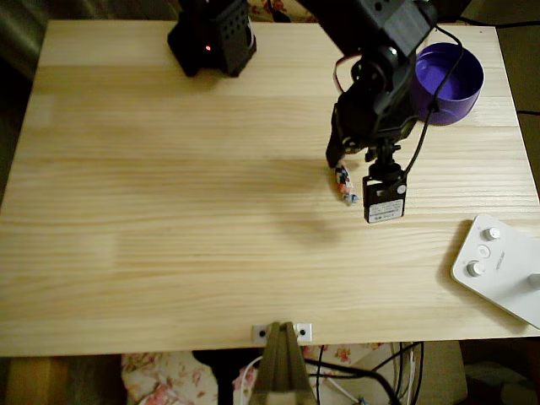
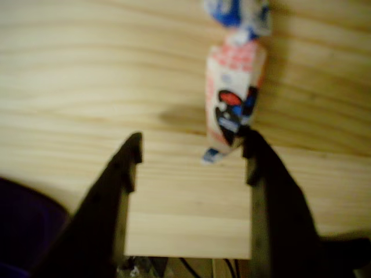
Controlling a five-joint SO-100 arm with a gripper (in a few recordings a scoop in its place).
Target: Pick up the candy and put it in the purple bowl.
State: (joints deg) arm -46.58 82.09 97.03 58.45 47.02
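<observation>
Black arm bent downward, end effector point(image 2: 191, 153) low, fingers spread apart

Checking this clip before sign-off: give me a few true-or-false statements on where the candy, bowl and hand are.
1. The candy lies on the table. True.
2. The candy is already in the purple bowl. False: it is on the wood, apart from the bowl.
3. The hand is open, with the candy's near end by one finger. True.
4. The purple bowl sits at the table's near left corner in the overhead view. False: far right corner.
5. The white device with knobs holds the candy. False: it lies apart.
</observation>
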